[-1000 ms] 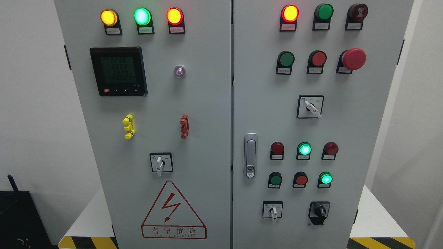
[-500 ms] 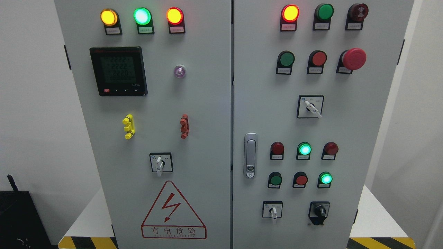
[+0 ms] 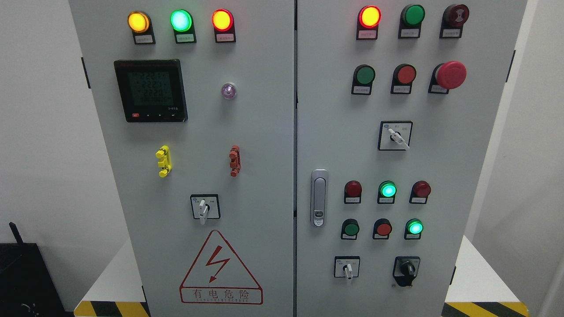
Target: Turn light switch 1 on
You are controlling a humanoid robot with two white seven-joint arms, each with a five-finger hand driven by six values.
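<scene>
- Grey steel cabinet (image 3: 264,132) fills my head view, two doors side by side, each studded with lamps, buttons and rotary switches.
- Neither hand shows anywhere in the picture, so I cannot tell whether they are released or clenched; nothing is being grasped that I can see.
- Labels are too small for me to read, so I cannot say for sure which control is "light switch 1".
- My best guess is one of the white-levered selectors: one on the left door (image 3: 203,209) above the warning triangle (image 3: 220,270), one high on the right door (image 3: 396,137), one low on the right door (image 3: 348,268).
- A black-knobbed selector (image 3: 406,268) sits just beside that last one, near the bottom edge.
- Handling, as I judge it: these are fixed, stiff, spring-detented parts. Nothing lifts; the lever only twists about its axis and should click into place.
- I would pinch the small lever across its flat sides with fingertips, close to the hub, and rotate it without pushing hard into the door.
- The plastic looks smooth, so a loose pinch may slip off.
- I would keep clear of the red mushroom button (image 3: 450,75) and the door latch (image 3: 319,198).
</scene>
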